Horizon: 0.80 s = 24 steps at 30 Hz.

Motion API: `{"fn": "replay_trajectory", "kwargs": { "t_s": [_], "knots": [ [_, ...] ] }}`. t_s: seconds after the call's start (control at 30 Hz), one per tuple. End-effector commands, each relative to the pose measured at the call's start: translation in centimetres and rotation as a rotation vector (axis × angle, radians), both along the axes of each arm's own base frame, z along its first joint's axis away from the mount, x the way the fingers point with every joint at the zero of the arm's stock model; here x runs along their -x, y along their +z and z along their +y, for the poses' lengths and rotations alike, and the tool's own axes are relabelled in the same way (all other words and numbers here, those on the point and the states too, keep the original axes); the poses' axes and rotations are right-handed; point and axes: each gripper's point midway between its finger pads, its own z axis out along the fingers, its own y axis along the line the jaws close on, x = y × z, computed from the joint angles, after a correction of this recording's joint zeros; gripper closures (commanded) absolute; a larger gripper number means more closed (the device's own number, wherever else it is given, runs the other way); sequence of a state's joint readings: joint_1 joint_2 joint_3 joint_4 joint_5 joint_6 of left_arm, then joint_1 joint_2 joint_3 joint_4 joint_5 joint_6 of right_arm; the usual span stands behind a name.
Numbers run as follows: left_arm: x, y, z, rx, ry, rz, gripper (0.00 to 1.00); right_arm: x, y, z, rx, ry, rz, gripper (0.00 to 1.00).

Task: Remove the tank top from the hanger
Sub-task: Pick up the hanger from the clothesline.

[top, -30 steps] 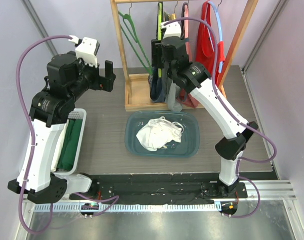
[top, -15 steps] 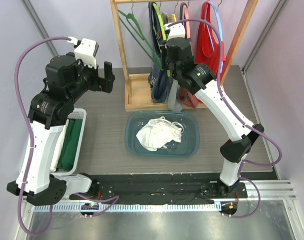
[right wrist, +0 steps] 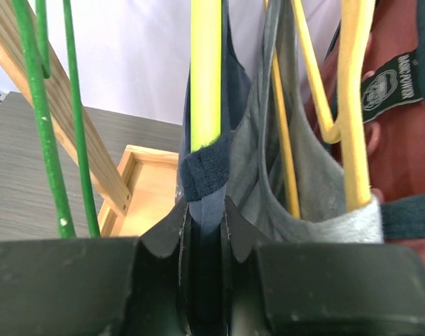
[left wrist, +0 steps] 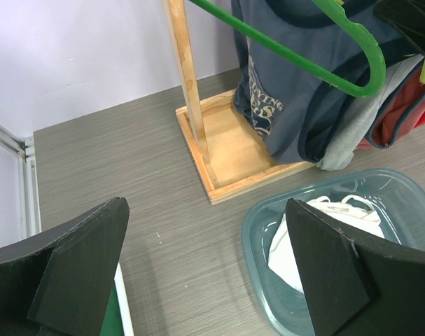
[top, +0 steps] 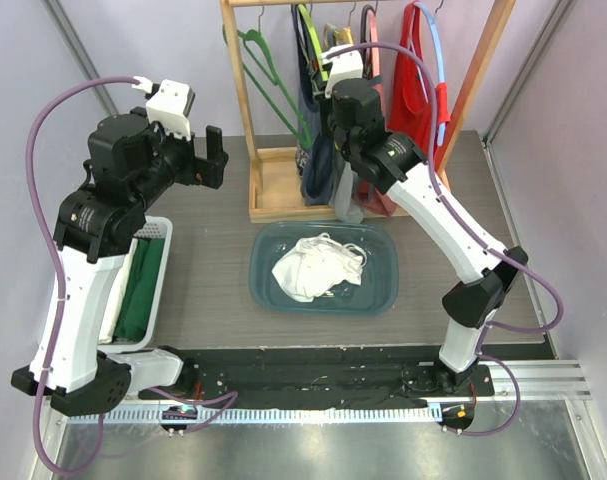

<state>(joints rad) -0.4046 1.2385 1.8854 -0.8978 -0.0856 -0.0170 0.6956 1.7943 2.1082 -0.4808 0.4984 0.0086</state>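
Observation:
A navy tank top (top: pixel 316 160) hangs on a yellow-green hanger (top: pixel 306 40) on the wooden rack (top: pixel 245 95). My right gripper (top: pixel 335 75) is shut on the navy strap (right wrist: pixel 205 175) where it loops over the yellow hanger bar (right wrist: pixel 206 70). The navy top with its print also shows in the left wrist view (left wrist: pixel 282 91), behind a green hanger (left wrist: pixel 317 56). My left gripper (top: pixel 215 155) is open and empty, held above the table left of the rack.
A grey top (right wrist: pixel 303 189) and a red top (top: pixel 418 90) hang on other hangers to the right. An empty green hanger (top: pixel 268 70) hangs at the left. A teal bin (top: pixel 383 290) holds a white garment (top: pixel 318 265). A white basket (top: pixel 158 232) with green cloth stands at left.
My right gripper has closed on the navy strap. The left arm has shifted only slightly.

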Motion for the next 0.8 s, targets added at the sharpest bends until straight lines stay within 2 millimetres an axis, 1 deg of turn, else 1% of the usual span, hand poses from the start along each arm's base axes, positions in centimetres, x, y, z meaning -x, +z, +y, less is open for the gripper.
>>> {"fn": "replay_trajectory", "kwargs": {
  "t_s": [0.0, 0.1, 0.2, 0.3, 0.37, 0.4, 0.43, 0.47, 0.5, 0.57, 0.6, 0.67, 0.7, 0.77],
  "knots": [
    [0.4, 1.7, 0.3, 0.016, 0.000, -0.068, 0.00, 2.0, 10.7, -2.6, -0.150, -0.017, -0.287, 0.99],
    [0.4, 1.7, 0.4, 0.015, 0.005, -0.068, 0.00, 2.5, 12.5, -3.3, -0.171, -0.026, -0.344, 0.99],
    [0.4, 1.7, 0.4, 0.015, 0.006, -0.070, 0.00, 3.1, 13.9, -3.7, -0.191, -0.025, -0.388, 0.99],
    [0.4, 1.6, 0.4, 0.014, 0.006, -0.069, 0.00, 3.4, 14.6, -3.8, -0.203, -0.020, -0.405, 0.99],
    [0.4, 1.6, 0.5, 0.014, 0.009, -0.069, 0.00, 3.6, 14.5, -3.9, -0.208, -0.019, -0.393, 0.99],
    [0.4, 1.6, 0.5, 0.014, 0.011, -0.070, 0.00, 3.5, 13.7, -3.8, -0.202, -0.014, -0.377, 0.99],
    [0.5, 1.5, 0.6, 0.013, 0.011, -0.067, 0.00, 3.6, 13.4, -3.8, -0.203, -0.009, -0.373, 0.99],
    [0.5, 1.5, 0.5, 0.013, 0.009, -0.067, 0.00, 4.4, 13.7, -4.3, -0.211, -0.008, -0.377, 0.99],
    [0.5, 1.5, 0.6, 0.013, 0.011, -0.067, 0.00, 4.3, 12.3, -4.1, -0.204, 0.002, -0.350, 0.99],
    [0.6, 1.4, 0.6, 0.012, 0.012, -0.066, 0.00, 4.8, 11.2, -4.3, -0.202, 0.011, -0.326, 0.99],
    [0.6, 1.4, 0.6, 0.012, 0.011, -0.066, 0.00, 5.5, 10.4, -4.6, -0.207, 0.017, -0.307, 0.99],
    [0.6, 1.4, 0.6, 0.013, 0.008, -0.064, 0.00, 6.5, 9.6, -4.8, -0.214, 0.040, -0.289, 0.99],
    [0.6, 1.4, 0.5, 0.013, 0.006, -0.066, 0.00, 7.4, 9.1, -5.4, -0.215, 0.051, -0.284, 0.99],
    [0.5, 1.5, 0.5, 0.014, 0.003, -0.065, 0.00, 8.4, 8.6, -5.5, -0.214, 0.087, -0.273, 0.99]
  ]
}}
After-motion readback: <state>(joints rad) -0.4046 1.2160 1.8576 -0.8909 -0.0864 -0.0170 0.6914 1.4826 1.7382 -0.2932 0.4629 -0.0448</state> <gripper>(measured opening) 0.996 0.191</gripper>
